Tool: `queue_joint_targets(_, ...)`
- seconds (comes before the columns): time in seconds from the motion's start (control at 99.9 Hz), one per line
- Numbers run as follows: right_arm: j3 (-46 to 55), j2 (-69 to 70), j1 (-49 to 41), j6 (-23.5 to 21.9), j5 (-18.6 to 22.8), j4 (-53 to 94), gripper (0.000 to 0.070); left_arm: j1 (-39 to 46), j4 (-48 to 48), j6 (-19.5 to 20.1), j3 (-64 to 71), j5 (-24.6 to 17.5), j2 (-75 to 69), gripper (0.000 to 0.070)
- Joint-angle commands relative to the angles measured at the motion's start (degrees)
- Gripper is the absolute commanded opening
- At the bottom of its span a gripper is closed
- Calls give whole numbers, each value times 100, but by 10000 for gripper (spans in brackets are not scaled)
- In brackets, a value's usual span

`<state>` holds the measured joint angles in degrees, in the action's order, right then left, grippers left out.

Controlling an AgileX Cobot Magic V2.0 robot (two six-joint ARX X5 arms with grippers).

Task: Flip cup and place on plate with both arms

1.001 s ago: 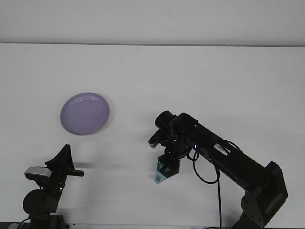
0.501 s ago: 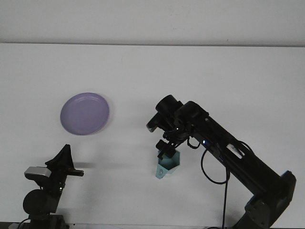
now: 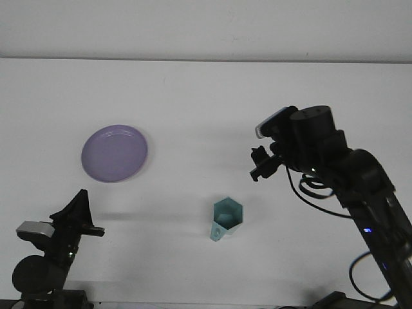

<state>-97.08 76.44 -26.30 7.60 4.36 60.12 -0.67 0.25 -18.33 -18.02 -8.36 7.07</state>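
Observation:
The teal cup [image 3: 226, 219] stands on the white table with its mouth facing up and its handle at the lower left; nothing touches it. Far to its upper left lies the purple plate [image 3: 114, 152], with nothing on it. My right gripper [image 3: 259, 165] hangs up and to the right of the cup, well apart from it, open and holding nothing. My left gripper [image 3: 85, 217] is at the table's near left edge, below the plate, closed and holding nothing.
The white table [image 3: 206, 96] ends at a pale wall along its far edge. The right arm's black links and cables [image 3: 360, 193] run down the right side to the bottom corner.
The right gripper let go of the cup, then rose and swung away to the right. The cup now stands free on the table. The left arm shifted slightly left and up.

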Motion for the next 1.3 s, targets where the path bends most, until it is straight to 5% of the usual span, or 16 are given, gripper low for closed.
queue_joint_targets(0.0,282,-328,70,-70,13,-374,377,-11,-160,-442,-402,-221,278,12)
queue_joint_targets(0.08,1051,-979,245,-70,15,-1071,377,-11,-527,-748,-881,-531,761,12)
queue_joint_targets(0.23,2721,-2275,570,-74,11,-2387,373,-44,-863,-737,-1698,-1235,1687,13)
queue_joint_targets(0.591,5974,-4695,1478,-52,-332,-3967,372,-1069,-2791,557,-3858,-1351,3842,25)
queue_joint_targets(0.751,6566,-5134,1720,-83,-330,-4037,372,-1829,-3622,741,-4706,-1419,4870,265)
queue_joint_targets(0.951,6603,-5215,1770,-164,-326,-4105,372,-2721,-4599,1091,-5661,-1414,6170,279)
queue_joint_targets(1.121,6603,-5215,1768,-170,-319,-4105,372,-3429,-4992,1145,-6111,-1198,7108,509)
queue_joint_targets(1.292,6603,-5252,1768,-181,-323,-4100,372,-3969,-4924,1139,-6218,-1147,7783,537)
